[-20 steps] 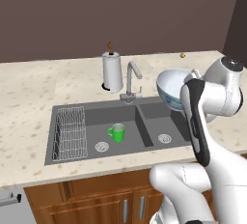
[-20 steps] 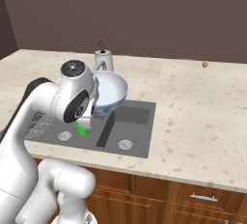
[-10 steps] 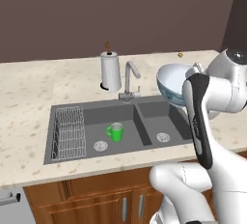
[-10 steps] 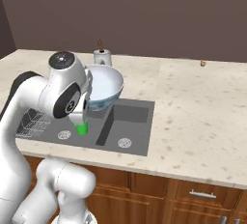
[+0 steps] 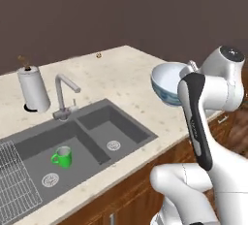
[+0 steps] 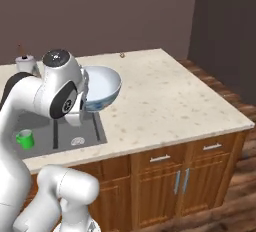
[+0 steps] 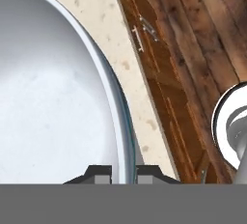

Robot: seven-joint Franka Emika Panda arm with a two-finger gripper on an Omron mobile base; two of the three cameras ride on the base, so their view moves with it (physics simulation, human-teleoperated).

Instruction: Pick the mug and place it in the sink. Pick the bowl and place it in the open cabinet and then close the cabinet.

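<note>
My gripper (image 7: 124, 172) is shut on the rim of the white, blue-patterned bowl (image 7: 53, 97), with a dark fingertip on each side of the rim. It holds the bowl (image 5: 167, 83) tilted above the counter, to the right of the sink (image 5: 127, 122). From the right base view the bowl (image 6: 102, 88) hangs just right of the arm's wrist. The green mug (image 5: 63, 157) stands upright in the left basin, seen also as the mug (image 6: 25, 139) in the sink (image 6: 67, 128). The cabinet is in view.
A chrome faucet (image 5: 63, 95) and a paper towel roll (image 5: 33, 90) stand behind the sink, with a wire rack (image 5: 12, 180) at its left end. The beige counter (image 6: 170, 96) ends at the right above floor-level wooden cabinets (image 6: 170, 176) and a wood floor (image 6: 235, 96).
The whole picture has shifted: the base has moved toward the counter's right end, so the sink now lies further left. The bowl stays in the shut gripper.
</note>
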